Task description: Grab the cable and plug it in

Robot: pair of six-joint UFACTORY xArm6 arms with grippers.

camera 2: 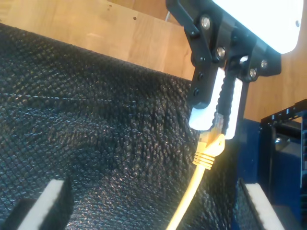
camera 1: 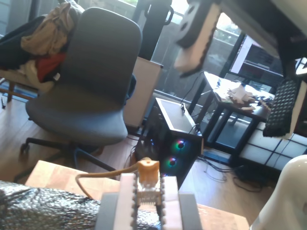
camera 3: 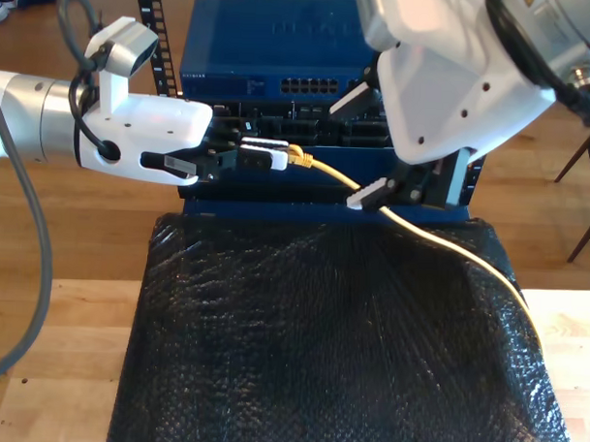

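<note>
The pale-yellow cable [camera 3: 440, 241] runs from the exterior view's right, across the black mat, up to my first gripper [camera 3: 278, 154]. That gripper is shut on the clear plug [camera 1: 146, 195], with the yellow boot [camera 1: 147, 171] sticking out past its white fingers. It holds the plug just in front of the blue switch [camera 3: 273, 31]. The second wrist view looks along the cable [camera 2: 189, 201] at my first gripper [camera 2: 218, 117] clamped on the plug. My second gripper [camera 3: 361, 146] hangs open above the cable at the exterior view's upper right, its foam pads [camera 2: 48, 203] wide apart.
A black textured mat [camera 3: 320, 338] covers the wooden table [camera 3: 58, 349]. The switch carries a row of ports [camera 3: 314, 86] above dark rack gear. Beyond the table's edge stand a grey office chair [camera 1: 91, 81] and a computer tower [camera 1: 175, 139] with lit fans.
</note>
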